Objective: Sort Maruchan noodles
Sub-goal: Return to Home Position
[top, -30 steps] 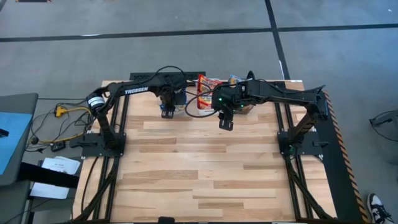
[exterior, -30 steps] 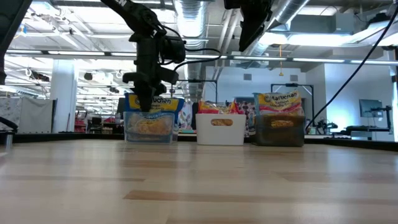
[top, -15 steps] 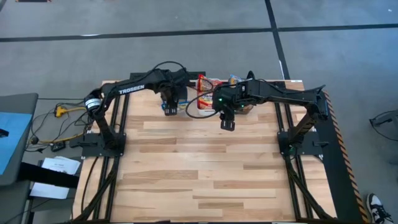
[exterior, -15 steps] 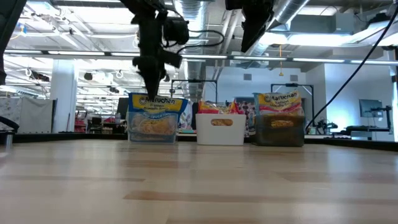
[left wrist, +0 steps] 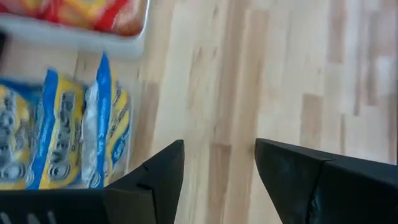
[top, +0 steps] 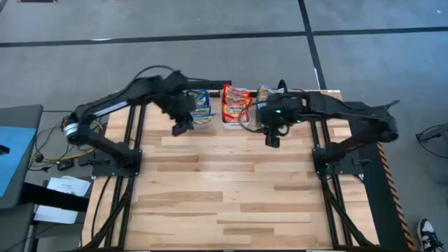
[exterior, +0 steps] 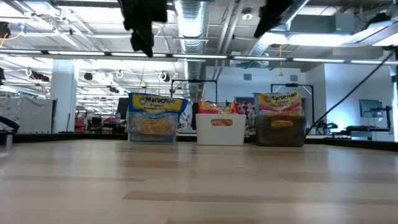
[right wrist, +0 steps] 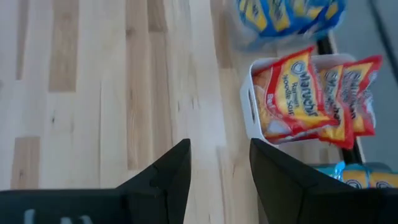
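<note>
Low view: three bins stand in a row at the far edge. The clear bin (exterior: 152, 134) holds blue-and-yellow packets (exterior: 154, 112), the white bin (exterior: 219, 134) red-and-yellow packets (exterior: 217, 107), the dark bin (exterior: 281, 132) light-blue packets (exterior: 280, 99), all upright. Left arm (exterior: 142, 22) and right arm (exterior: 273, 12) overhead, cropped by frame top; jaws unreadable. High view: left gripper (top: 183, 127) just before clear bin, right gripper (top: 271, 138) before dark bin, which right arm largely hides; both over bare table (top: 231, 182). Left wrist view: jaws moderately parted, empty; blue-and-yellow packets clear of the gap. Right wrist view: jaws likewise parted, empty; red-and-yellow packets apart from them.
</note>
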Controlling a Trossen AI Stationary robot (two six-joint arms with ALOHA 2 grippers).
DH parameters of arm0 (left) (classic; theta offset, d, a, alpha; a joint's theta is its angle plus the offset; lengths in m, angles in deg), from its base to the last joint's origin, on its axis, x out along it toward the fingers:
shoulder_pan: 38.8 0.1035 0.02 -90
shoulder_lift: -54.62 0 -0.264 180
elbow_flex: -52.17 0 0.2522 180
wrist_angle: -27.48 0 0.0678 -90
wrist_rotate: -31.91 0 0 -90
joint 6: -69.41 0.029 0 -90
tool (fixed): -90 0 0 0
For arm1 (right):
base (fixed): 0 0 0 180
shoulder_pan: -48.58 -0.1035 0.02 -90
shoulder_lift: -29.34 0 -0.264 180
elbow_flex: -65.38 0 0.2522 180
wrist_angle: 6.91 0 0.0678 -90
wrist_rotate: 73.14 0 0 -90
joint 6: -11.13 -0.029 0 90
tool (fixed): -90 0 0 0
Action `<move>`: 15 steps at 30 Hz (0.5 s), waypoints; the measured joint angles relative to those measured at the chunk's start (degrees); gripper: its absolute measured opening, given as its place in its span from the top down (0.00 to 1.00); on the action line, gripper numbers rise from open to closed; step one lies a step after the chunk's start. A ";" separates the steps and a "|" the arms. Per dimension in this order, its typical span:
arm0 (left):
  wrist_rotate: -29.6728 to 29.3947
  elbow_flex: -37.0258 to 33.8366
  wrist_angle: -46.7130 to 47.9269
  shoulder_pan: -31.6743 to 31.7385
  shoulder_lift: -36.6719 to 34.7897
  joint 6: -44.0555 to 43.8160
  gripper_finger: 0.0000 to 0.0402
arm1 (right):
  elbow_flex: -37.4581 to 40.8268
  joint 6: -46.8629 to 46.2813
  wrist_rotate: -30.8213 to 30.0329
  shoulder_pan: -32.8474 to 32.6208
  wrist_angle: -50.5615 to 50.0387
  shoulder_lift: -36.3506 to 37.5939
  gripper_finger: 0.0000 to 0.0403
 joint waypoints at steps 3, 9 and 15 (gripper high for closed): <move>1.44 -5.64 -6.01 -1.75 -7.58 -1.08 0.54 | 7.62 0.11 0.04 0.00 7.90 6.29 0.54; 2.11 -20.83 -20.82 -3.57 -23.98 -7.55 0.54 | 18.72 -1.27 0.15 0.02 17.33 16.17 0.54; 2.09 -38.04 -36.07 -3.65 -39.72 -13.94 0.54 | 27.53 -2.05 3.51 -0.09 25.31 22.16 0.54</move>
